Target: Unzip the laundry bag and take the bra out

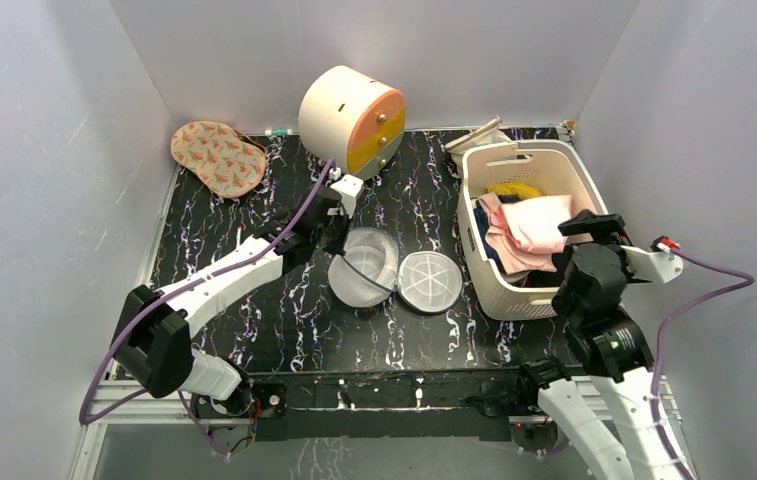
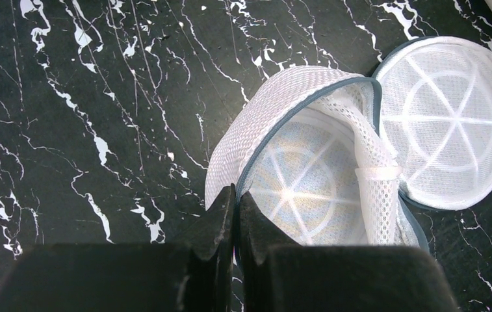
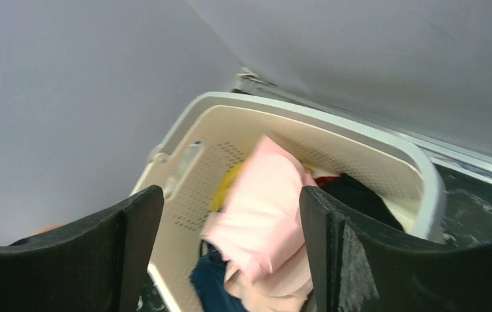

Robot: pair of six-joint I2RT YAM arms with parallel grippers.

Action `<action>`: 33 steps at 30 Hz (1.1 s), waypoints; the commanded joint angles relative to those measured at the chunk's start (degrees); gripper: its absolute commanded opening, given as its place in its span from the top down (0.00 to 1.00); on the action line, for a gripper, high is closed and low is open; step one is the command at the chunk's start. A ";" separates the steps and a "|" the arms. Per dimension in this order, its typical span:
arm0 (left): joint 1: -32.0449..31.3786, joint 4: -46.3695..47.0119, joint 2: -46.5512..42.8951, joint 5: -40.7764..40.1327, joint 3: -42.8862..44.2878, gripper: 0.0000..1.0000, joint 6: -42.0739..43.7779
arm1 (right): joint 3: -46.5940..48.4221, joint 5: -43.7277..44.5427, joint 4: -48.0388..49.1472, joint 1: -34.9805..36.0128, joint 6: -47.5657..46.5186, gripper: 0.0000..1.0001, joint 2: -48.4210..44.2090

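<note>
- We see the laundry bag (image 1: 364,270) lying unzipped at the middle of the black marbled table (image 1: 204,220), its grey-edged mouth gaping toward the camera above.
- One mesh half stands raised like a cup; the other half, a flat white disc (image 1: 430,282), lies on the table just to its right, and the two are joined at the rim.
- In the left wrist view we look straight into the bag and find only its mesh lining and lattice stitching.
- The left gripper (image 2: 235,196) has its jaws pressed fully together, pinching the mesh at the left edge of the raised half's rim.
- The bra (image 1: 529,228), pale pink, lies out of the bag, on top of the clothes in the cream slotted basket (image 1: 574,170) at the right side of the table.
- The right gripper (image 3: 230,195) hangs above that basket with its fingers spread wide and nothing between them; in its own camera we see the pink fabric, blurred, below the gap.
- Under and beside the bra we make out a dark blue garment (image 3: 210,279) and a yellow one (image 1: 514,188).
- At the far edge a cream-and-orange round cabinet (image 1: 339,110) stands behind the left arm, and a patterned fabric piece (image 1: 217,157) lies in the far left corner.
- The bag and the basket sit near each other; from above we cannot tell whether the disc touches the basket wall.
</note>
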 commanded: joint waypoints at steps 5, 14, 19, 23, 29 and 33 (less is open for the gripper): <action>-0.01 -1.79 -2.16 -3.02 2.31 1.00 0.36 | 2.82 -22.21 22.79 -0.18 -21.86 0.20 2.84; -0.06 -4.03 -0.74 -8.93 3.38 1.00 1.12 | 5.82 -44.96 21.08 -0.12 -24.33 0.19 15.40; -0.04 -6.76 1.39 -16.29 4.92 1.00 1.70 | 5.36 -55.34 22.02 -0.12 -25.98 0.17 17.51; 0.01 -6.19 0.26 -20.32 4.16 1.00 2.20 | 5.98 -55.72 21.39 -0.12 -26.38 0.17 18.31; 0.01 -2.11 -5.48 -19.97 1.39 0.53 2.56 | 5.65 -55.30 21.41 -0.19 -26.88 0.16 17.31; -0.08 3.31 -12.03 -13.60 -2.36 0.28 3.41 | 5.21 -54.82 21.28 -0.18 -27.30 0.16 16.82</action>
